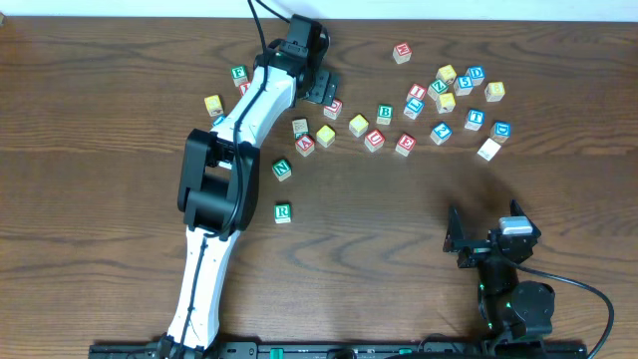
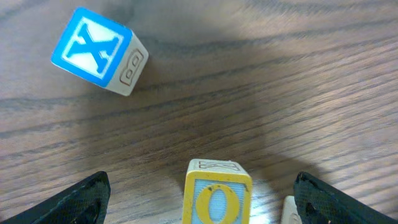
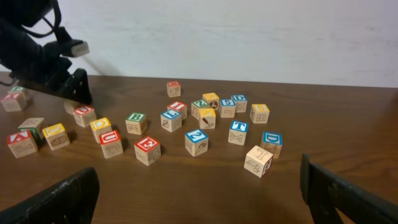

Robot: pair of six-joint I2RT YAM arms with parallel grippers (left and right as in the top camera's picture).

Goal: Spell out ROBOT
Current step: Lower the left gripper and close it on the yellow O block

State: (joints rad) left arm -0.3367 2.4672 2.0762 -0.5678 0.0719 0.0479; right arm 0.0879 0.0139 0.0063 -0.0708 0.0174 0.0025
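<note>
Yellow-rimmed O block (image 2: pixel 217 196) stands on the counter (image 2: pixel 261 93) between the widely spread fingers (image 2: pixel 81 200) of the left gripper (image 2: pixel 204 200), untouched; it looks light, rigid and smooth-sided wood, best pinched squarely across two flat opposite faces, while the right gripper (image 3: pixel 202 199) hangs spread and empty.

Wooden table (image 1: pixel 100 120); scattered letter blocks (image 1: pixel 444 102)

R block (image 1: pixel 283 211) alone toward robot base, block scatter (image 1: pixel 446 101) behind; X block (image 2: pixel 99 51) behind-left of O block (image 2: pixel 217 193).

Roughly twenty-seven blocks (image 1: pixel 282 211) (two arms (image 1: pixel 249 110))
</note>
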